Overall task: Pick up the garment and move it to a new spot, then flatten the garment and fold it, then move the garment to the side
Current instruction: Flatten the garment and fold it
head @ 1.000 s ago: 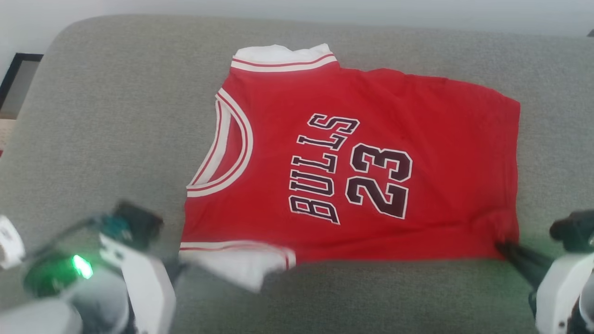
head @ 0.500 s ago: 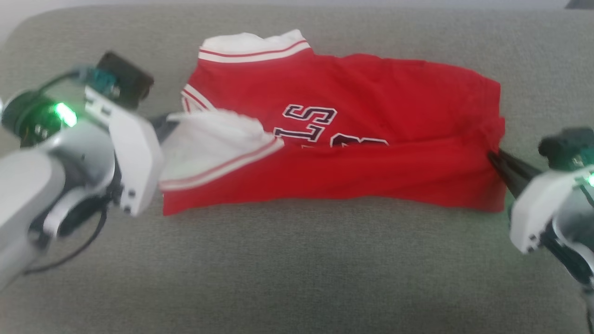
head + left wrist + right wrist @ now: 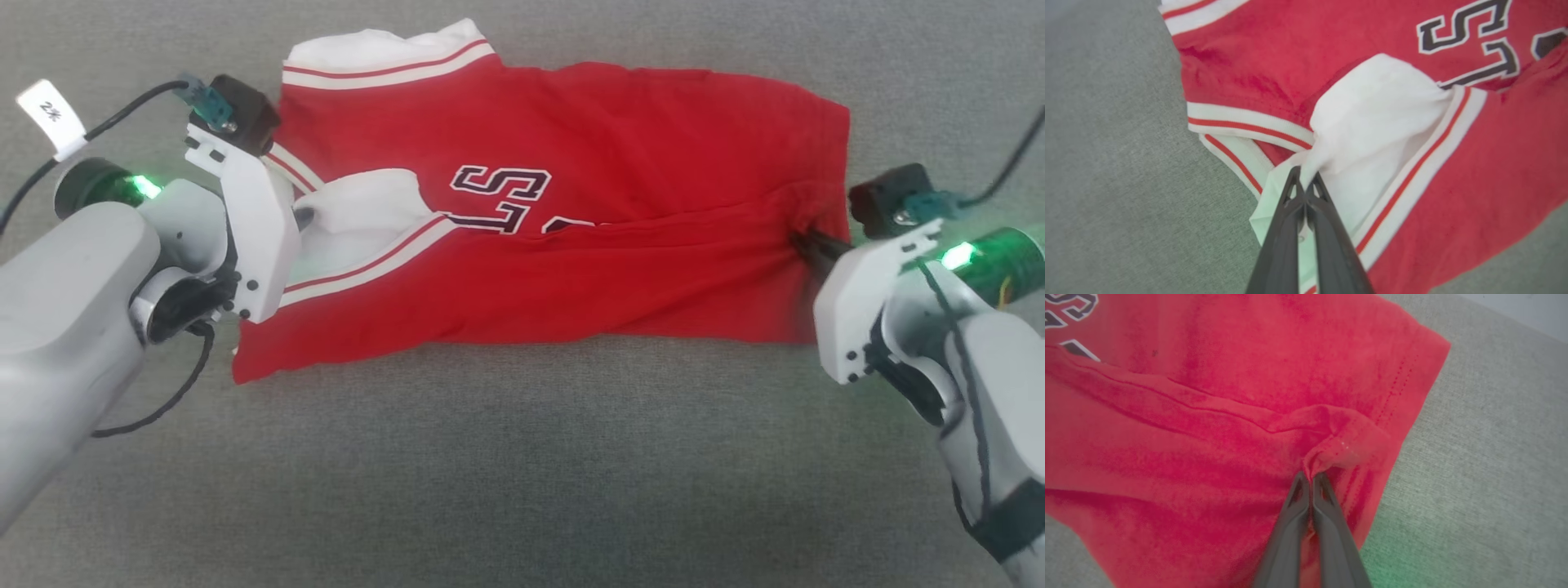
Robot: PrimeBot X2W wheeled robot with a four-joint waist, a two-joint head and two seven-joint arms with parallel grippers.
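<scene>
Two pinches, soft red garment (image 3: 653,147); left end effector (image 3: 1304,179) clamps white sleeve (image 3: 1372,122); right end effector (image 3: 1310,477), bunched hem (image 3: 1339,445).

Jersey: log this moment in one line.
left fingers: pinching sleeve | right fingers: pinching hem | jersey: near edge folded over lettering

— Head camera?
— High up, facing down: the whole shirt (image 3: 620,269) and both arms, at middle range.
— Wrist cameras?
— Very near, looking along the left fingers (image 3: 1286,228) at its sleeve end, the right fingers (image 3: 1292,522) at its hem. All share the shirt.
</scene>
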